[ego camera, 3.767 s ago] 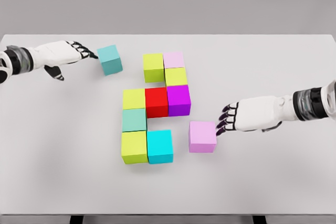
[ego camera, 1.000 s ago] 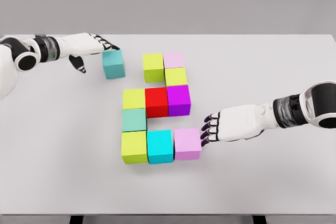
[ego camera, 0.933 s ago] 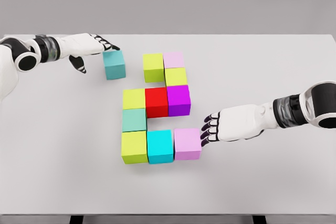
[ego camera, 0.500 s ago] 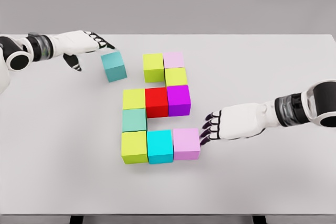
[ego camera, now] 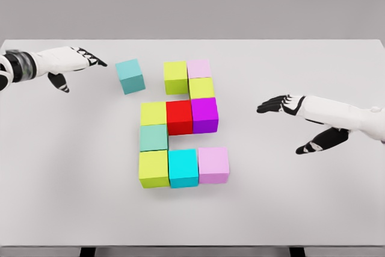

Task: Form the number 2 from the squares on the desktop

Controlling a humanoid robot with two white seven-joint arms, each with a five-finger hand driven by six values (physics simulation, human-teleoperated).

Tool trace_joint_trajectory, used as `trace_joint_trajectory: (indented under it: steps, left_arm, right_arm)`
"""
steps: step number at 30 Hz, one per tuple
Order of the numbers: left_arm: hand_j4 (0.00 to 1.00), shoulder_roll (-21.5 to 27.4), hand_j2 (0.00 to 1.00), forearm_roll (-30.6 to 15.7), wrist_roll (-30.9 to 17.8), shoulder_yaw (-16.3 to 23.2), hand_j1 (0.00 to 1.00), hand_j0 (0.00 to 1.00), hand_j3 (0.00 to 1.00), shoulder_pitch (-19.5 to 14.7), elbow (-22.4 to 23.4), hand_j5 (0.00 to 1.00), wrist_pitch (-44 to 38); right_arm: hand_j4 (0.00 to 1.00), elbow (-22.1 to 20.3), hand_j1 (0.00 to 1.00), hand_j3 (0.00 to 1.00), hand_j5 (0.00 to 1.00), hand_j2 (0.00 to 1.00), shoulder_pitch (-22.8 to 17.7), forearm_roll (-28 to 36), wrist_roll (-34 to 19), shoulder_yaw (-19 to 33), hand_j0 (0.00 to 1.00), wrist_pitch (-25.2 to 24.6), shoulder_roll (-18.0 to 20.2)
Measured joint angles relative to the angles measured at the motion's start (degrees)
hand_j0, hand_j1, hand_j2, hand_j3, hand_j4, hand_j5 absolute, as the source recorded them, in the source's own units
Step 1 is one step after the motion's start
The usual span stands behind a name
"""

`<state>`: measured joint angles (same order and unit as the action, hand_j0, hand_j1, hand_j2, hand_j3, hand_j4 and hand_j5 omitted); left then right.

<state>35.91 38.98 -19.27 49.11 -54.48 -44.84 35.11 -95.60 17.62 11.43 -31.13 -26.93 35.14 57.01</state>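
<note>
Step in hand: the bottom row is judged complete, with the pink cube [ego camera: 213, 165] set touching the cyan cube [ego camera: 183, 167]; only the top left corner of the 2 is open.
Figure: ten cubes are seen joined on the table [ego camera: 313, 209], from the lime cube [ego camera: 175, 77] in the top row down to the bottom row.
Loose piece: the teal cube [ego camera: 130, 76] is found just left of that lime cube, apart from it and turned slightly askew.
Left hand [ego camera: 71, 62]: held near the teal cube without touching it, fingers extended and close together, nothing gripped.
Right hand [ego camera: 304, 120]: held well clear of the pink cube, fingers spread, nothing gripped.
Next move: the teal cube is judged to need squaring and a push rightward until it meets the lime cube.
</note>
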Motion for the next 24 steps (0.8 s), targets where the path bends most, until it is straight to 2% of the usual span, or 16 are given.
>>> trace_joint_trajectory:
  steps: [1,3,7,8,11,15,18,24]
  left_arm:
    - [1.0,0.0,1.0,0.0,0.0,0.0,1.0,1.0,1.0,0.3,-0.3,1.0,0.0]
    - [1.0,0.0,1.0,0.0,0.0,0.1,1.0,1.0,1.0,0.3,-0.9,1.0,0.0]
    - [1.0,-0.2,1.0,0.0,0.0,0.3,1.0,1.0,1.0,0.3,-2.0,1.0,0.0]
    - [1.0,-0.3,1.0,0.0,0.0,0.3,1.0,1.0,1.0,0.4,-2.2,1.0,0.0]
    - [1.0,-0.4,1.0,0.0,0.0,0.3,1.0,1.0,1.0,0.4,-2.7,1.0,0.0]
    - [1.0,-0.6,1.0,0.0,0.0,0.4,1.0,1.0,1.0,0.4,-3.0,1.0,0.0]
    - [1.0,-0.8,1.0,0.1,0.0,0.4,1.0,1.0,1.0,0.4,-3.1,1.0,0.0]
    - [1.0,-1.3,1.0,0.1,0.0,0.5,1.0,1.0,1.0,0.4,-3.2,1.0,0.0]
  right_arm:
    - [1.0,0.5,1.0,1.0,1.0,1.0,-2.9,0.0,-0.1,3.4,1.0,0.1,-2.6]
    - [1.0,1.4,1.0,1.0,1.0,1.0,-5.1,0.4,-0.1,9.0,1.0,0.1,-6.3]
    - [1.0,4.1,1.0,1.0,1.0,1.0,-7.4,1.0,-0.2,15.3,1.0,0.0,-9.6]
    - [1.0,5.7,1.0,1.0,1.0,1.0,-8.8,1.1,-0.2,16.0,1.0,0.0,-10.0]
    - [1.0,11.1,1.0,1.0,1.0,1.0,-9.5,1.1,-0.1,17.1,1.0,0.0,-11.5]
    - [1.0,14.6,1.0,1.0,1.0,1.0,-11.0,1.2,-0.2,17.6,1.0,0.0,-12.8]
    - [1.0,15.6,1.0,1.0,1.0,1.0,-12.8,1.3,-0.1,17.8,1.0,0.0,-13.5]
    - [1.0,15.9,1.0,1.0,1.0,1.0,-13.1,1.8,0.1,17.9,1.0,0.0,-13.9]
